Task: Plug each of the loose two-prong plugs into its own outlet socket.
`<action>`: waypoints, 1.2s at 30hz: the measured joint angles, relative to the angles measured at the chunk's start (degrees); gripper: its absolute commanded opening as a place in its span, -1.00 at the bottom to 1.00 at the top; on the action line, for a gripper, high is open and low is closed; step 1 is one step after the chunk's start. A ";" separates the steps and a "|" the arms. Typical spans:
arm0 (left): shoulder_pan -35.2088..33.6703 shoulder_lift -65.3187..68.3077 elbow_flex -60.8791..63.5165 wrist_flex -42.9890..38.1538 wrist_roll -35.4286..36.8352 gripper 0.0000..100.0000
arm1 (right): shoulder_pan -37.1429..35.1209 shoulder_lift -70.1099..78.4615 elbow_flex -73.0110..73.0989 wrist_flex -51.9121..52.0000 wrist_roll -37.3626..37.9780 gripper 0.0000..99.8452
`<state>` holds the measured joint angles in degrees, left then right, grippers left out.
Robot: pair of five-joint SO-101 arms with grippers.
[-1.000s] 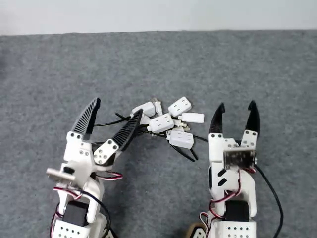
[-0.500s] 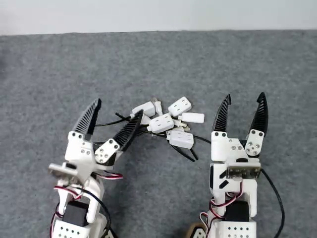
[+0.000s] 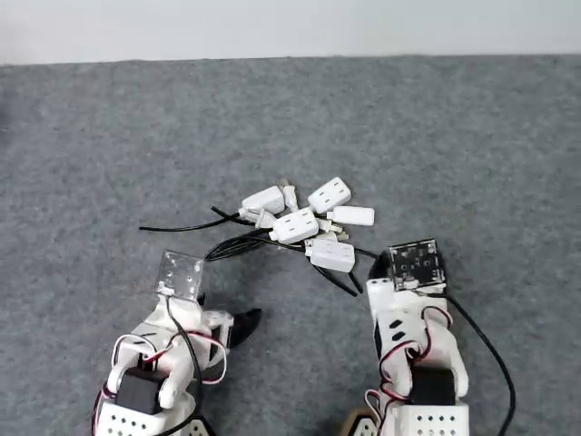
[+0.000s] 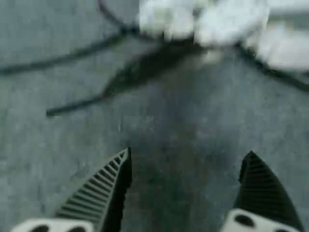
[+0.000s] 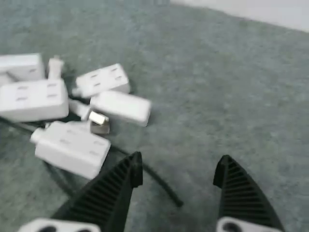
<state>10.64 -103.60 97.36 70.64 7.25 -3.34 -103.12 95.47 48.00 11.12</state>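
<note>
Several white plugs (image 3: 352, 215), tangled black cords (image 3: 231, 245)

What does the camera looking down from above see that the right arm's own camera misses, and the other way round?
From above: the white bodies of the left arm and right arm, plus a long black cord trailing off on the left arm's side. From the right wrist: the right gripper itself, open, and one plug's metal prongs close enough to make out. Shared: the white socket block nearest that gripper, the white plug beside it, and the grey mat.
</note>
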 measured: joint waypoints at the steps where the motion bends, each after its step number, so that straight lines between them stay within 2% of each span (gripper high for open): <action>1: 0.00 0.00 0.00 -0.26 0.00 -0.32 | -1.05 0.00 0.00 0.53 0.00 -0.52; 18: 0.53 0.00 0.00 1.41 -0.26 -0.32 | -2.90 0.00 0.00 2.02 0.00 -0.52; 25: 0.53 0.00 0.00 1.14 -6.51 -0.32 | -5.98 0.00 0.00 4.75 0.00 -0.52; 29: 0.26 0.00 0.00 -5.89 -7.12 -0.32 | -5.98 0.00 0.00 4.92 0.00 -0.52; 36: -8.26 0.00 0.00 -17.14 -7.21 -0.32 | -6.33 0.00 0.00 4.92 0.00 -0.52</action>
<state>2.37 -103.60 97.36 53.49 0.04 -9.67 -103.12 95.47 52.92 11.12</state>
